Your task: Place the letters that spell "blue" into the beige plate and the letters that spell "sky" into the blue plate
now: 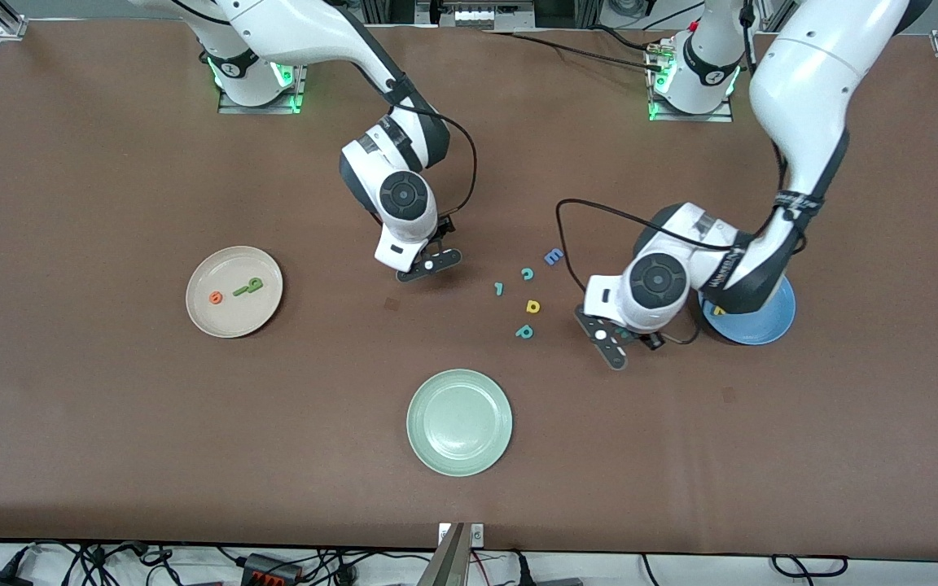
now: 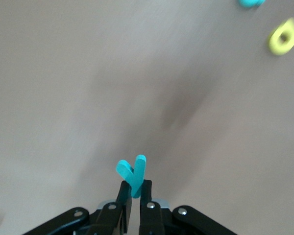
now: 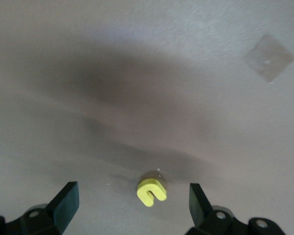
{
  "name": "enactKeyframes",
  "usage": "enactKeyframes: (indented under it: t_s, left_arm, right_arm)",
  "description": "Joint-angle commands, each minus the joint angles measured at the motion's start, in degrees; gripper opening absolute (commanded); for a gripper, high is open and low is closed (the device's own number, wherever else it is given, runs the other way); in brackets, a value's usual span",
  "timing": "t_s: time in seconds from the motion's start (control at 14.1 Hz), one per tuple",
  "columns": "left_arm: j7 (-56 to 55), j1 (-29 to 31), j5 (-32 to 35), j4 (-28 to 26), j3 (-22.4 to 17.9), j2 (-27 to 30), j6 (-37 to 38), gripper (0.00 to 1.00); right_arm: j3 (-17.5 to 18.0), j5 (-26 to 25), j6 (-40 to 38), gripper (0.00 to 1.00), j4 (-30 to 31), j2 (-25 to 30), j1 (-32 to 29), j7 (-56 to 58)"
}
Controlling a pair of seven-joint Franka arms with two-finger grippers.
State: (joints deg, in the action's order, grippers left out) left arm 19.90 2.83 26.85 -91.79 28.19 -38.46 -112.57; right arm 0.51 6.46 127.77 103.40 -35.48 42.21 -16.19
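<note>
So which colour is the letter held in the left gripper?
Teal: the "y" in the left gripper, clearest in the left wrist view.

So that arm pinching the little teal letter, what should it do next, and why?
Probably carry it over to the blue plate and let go there. The left gripper is shut on the teal y, up over bare table beside that plate. The right gripper hangs open over the yellow u.
</note>
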Motion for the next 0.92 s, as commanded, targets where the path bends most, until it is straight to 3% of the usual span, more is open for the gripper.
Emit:
enactKeyframes:
  t_s: [0.0, 0.14, 0.28, 0.57, 0.85]
  left_arm:
    - [4.6, 6.2, 1.37, -0.76, -0.32, 1.37, 2.35, 0.01]
    - [10.73, 11.56, 1.37, -0.85, -0.51, -0.55, 1.57, 0.01]
    - [20.22, 15.43, 1.11, -0.85, -0.59, -1.7, -1.23, 0.01]
    - [22.46, 17.56, 0.84, -2.43, 0.02, -1.09, -0.38, 0.01]
    - [20.54, 17.47, 0.05, -2.34, 2.48, -0.3, 12.06, 0.01]
  right_arm:
    - [-0.69, 0.13, 1.69, 0.85, 0.75, -0.64, 1.03, 0.72]
    - [-0.69, 0.04, 0.82, 0.68, 1.02, -0.47, 1.12, 0.81]
    - [-0.69, 0.04, 0.37, 0.66, 1.54, -0.03, 1.12, 0.72]
    - [-0.78, -0.04, -1.81, 0.6, 1.98, 1.02, 1.12, 1.51]
    - [-0.86, -0.22, -5.16, 0.6, 1.98, 2.69, 1.03, 5.91]
